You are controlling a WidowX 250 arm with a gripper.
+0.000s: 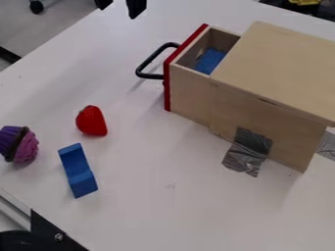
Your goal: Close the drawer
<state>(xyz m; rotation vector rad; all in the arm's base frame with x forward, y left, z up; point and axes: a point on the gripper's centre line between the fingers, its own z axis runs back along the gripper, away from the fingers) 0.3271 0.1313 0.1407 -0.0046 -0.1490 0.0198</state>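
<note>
Fingers (136, 9) parted — a gap between them — the black gripper (118, 12) hangs at eleven o'clock, apart from the handle (150, 76). The drawer (190, 95) stands open at twelve to one o'clock, jutting toward ten from the wooden box (281, 63), a blue piece (210, 61) inside. A strawberry (91, 121) lies at nine; a blue block (78, 170) and a cupcake (23, 145) lie toward eight.

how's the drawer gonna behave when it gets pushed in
The drawer looks like wooden boards, so it should stay stiff and probably slide straight back into its box. The loose-looking blue piece inside might shift a little. The box itself seems unlikely to skid, since silver tape runs from its side onto the table.
</note>
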